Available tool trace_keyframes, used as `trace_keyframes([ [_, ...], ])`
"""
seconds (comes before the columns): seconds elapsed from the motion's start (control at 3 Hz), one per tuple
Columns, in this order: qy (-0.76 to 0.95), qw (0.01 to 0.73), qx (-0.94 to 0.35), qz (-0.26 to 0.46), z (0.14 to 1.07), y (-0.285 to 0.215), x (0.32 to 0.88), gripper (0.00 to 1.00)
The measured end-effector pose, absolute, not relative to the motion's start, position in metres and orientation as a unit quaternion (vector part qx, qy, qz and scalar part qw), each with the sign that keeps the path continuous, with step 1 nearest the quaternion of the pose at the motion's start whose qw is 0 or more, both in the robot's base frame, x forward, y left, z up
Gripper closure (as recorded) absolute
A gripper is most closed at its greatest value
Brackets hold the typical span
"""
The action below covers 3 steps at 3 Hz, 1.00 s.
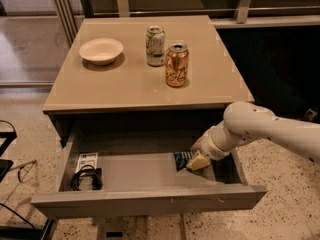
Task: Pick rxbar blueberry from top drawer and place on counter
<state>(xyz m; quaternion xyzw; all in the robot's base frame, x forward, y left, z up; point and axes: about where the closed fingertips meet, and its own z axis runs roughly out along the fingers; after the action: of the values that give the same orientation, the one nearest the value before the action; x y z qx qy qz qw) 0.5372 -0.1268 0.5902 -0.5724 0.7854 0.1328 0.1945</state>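
Camera view: gripper is down inside the top drawer, right side, at the right end of the rxbar blueberry. It's partly open and closing; can't tell whether it has the bar. Bar lies flat on the drawer floor, not yet on the counter. Expect light, thin, slick wrapper, slight flex. Pinch across the narrow width near mid-length, not the end seal.

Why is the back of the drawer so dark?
Camera view: the counter sits over the drawer and shades its back; the bowl casts a soft shadow toward us; the gripper, low at the drawer's right by the bar, sits at the shade's edge.
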Motion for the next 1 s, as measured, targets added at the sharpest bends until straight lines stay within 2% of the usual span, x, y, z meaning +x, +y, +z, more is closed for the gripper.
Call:
trace_keyframes([
  [0.33, 0.782, 0.176, -0.584, 0.128, 0.61, -0.121, 0.533, 0.97],
  [1.0, 0.777, 0.172, -0.594, 0.122, 0.641, -0.112, 0.527, 1.0],
])
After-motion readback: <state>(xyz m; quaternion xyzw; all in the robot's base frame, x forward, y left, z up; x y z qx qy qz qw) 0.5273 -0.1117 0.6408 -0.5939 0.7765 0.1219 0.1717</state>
